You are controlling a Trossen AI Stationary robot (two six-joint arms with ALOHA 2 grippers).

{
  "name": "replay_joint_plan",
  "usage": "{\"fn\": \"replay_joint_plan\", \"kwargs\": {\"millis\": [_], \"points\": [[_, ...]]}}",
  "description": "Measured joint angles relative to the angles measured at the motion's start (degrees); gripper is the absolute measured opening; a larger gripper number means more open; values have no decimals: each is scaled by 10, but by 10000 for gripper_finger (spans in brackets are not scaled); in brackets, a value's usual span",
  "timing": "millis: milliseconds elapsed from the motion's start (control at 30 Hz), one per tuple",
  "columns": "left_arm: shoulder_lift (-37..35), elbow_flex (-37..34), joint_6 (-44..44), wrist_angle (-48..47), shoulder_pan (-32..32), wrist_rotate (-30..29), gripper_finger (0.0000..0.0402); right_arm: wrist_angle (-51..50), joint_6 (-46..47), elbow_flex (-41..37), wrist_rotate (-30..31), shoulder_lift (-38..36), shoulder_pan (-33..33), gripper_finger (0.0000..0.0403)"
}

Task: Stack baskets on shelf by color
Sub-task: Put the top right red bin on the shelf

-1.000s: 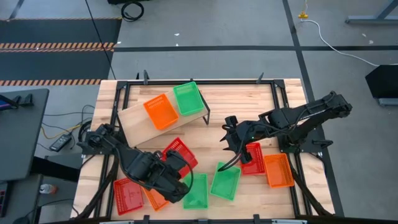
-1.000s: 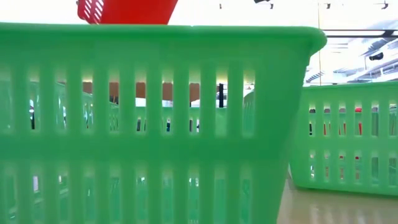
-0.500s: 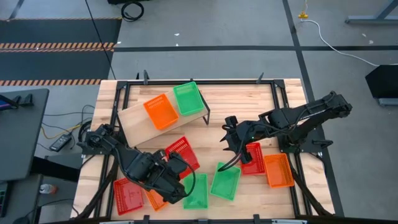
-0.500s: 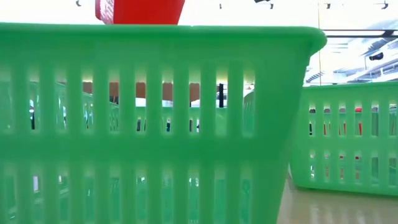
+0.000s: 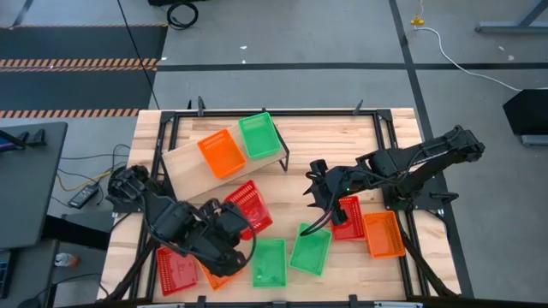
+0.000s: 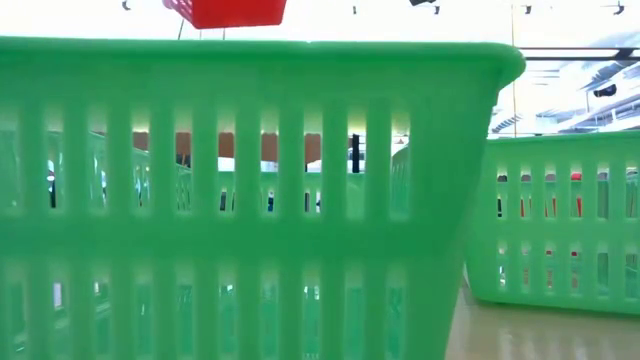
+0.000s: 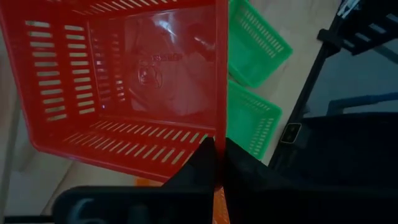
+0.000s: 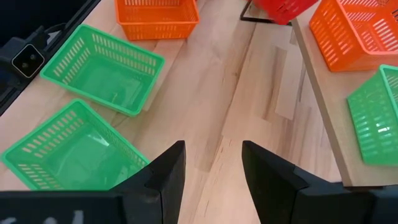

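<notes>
Nine baskets in all: three red, three orange, three green.

On the shelf (image 5: 224,156), toward the far edge of the table (image 5: 342,137): one orange basket (image 5: 222,153) and one green basket (image 5: 259,136), side by side, touching.

Held aloft over the table's middle, just short of the shelf: one red basket (image 5: 247,208), rim pinched in the closed left claw (image 7: 216,163).

At the near left corner: one red (image 5: 175,269) and one orange (image 5: 211,275), partly under the left arm.

Along the near edge: two green (image 5: 269,263) (image 5: 311,251), just beside each other.

Toward the right edge: one red (image 5: 347,217) touching one orange (image 5: 383,233).

Right claw (image 8: 212,163) parted, gripping nothing, hanging above the bare middle of the table.
</notes>
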Motion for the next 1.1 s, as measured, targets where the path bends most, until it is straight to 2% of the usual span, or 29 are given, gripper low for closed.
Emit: {"fn": "replay_joint_plan", "kwargs": {"millis": [133,400,533,767,967,1100], "points": [[-33,-50,-4,0,0,1,15,0,0,0,0,0,0,165],[-132,-188,-72,0,-7,5,15,1,-1,0,0,0,0,165],[-168,-231,-92,0,-22,7,15,4,-2,0,0,0,-2,165],[-181,-246,-121,0,-46,47,15,17,-2,0,0,0,-2,165],[-181,-260,-96,1,-50,46,15,36,-2,0,0,0,-2,165],[-189,-295,-73,0,-48,44,15,37,0,0,0,0,-2,165]]}}
